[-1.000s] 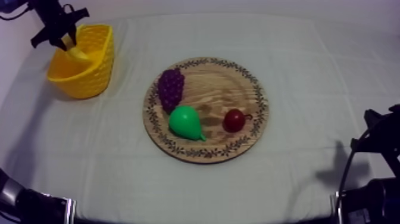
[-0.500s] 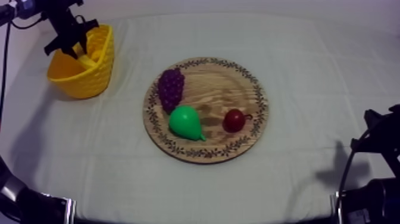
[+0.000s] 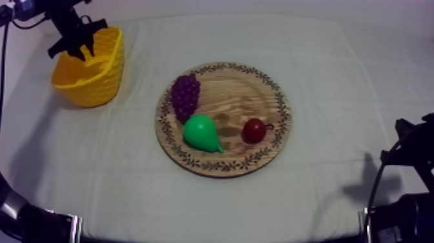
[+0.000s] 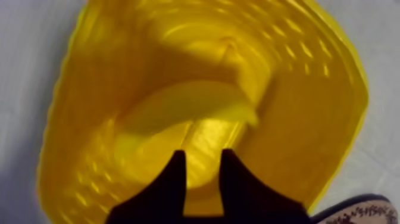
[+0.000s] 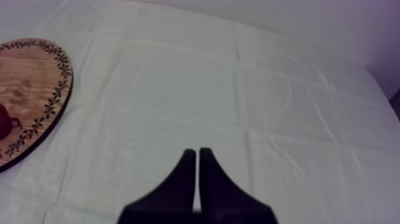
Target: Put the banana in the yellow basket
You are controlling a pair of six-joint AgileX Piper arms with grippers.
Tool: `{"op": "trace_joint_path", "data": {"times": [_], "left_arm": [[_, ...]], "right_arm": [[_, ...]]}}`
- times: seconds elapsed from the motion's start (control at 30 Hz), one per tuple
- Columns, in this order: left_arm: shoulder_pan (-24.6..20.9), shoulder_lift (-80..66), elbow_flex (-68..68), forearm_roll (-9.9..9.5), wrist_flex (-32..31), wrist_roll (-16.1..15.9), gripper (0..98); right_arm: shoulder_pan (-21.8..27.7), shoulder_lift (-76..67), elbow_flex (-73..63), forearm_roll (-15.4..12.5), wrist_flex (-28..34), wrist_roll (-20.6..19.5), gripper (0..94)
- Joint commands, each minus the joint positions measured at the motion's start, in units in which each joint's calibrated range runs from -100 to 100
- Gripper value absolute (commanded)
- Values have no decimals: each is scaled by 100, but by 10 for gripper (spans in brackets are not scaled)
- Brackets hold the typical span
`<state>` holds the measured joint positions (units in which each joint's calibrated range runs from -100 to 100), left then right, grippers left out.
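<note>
Seen from above, your left arm (image 3: 64,26) reaches in at the upper left, and the left jaws hang over the far rim of the yellow basket (image 3: 103,81); the basket stands at the left side of the tabletop (image 3: 349,77); from this height you cannot tell how far those jaws are parted. The round wooden board (image 3: 239,97) lies mid-cloth, well apart from the basket; it carries a bunch of grapes (image 3: 185,95) on the side towards the basket, a green pear (image 3: 201,134) just beside the grapes, and a small red fruit (image 3: 254,130) apart on the other side; your right arm (image 3: 407,194) sits low at the right edge.

From the left wrist, the left jaws stand narrowly apart with nothing between them, poised over the basket's open mouth; the banana (image 4: 184,110) lies inside the basket, down on its bottom and clear of the jaws; a sliver of the board's patterned rim shows just beside the basket's outer wall.

From the right wrist, the right jaws lie pressed together as a narrow wedge, gripping nothing, above bare cloth; the board's edge sits well off to one side, with the small red fruit on it.
</note>
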<state>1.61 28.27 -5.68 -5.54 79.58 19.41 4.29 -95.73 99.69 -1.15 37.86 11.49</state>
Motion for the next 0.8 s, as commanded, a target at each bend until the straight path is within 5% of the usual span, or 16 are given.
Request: {"op": "trace_joint_path", "data": {"times": [0.0,0.3,0.47,0.77], "left_arm": [[-32,-215,227,132,-193,-244,57],[-124,-1892,1774,494,-1112,-914,3],[-124,-3340,2845,782,-1946,-1545,42],[-258,-6327,5607,1721,-4010,-3067,82]], "right_arm": [[0,-2,-3,1,4,1,3],[0,-2,-3,1,4,1,3],[0,-2,-3,1,4,1,3],[0,-2,-3,1,4,1,3]]}}
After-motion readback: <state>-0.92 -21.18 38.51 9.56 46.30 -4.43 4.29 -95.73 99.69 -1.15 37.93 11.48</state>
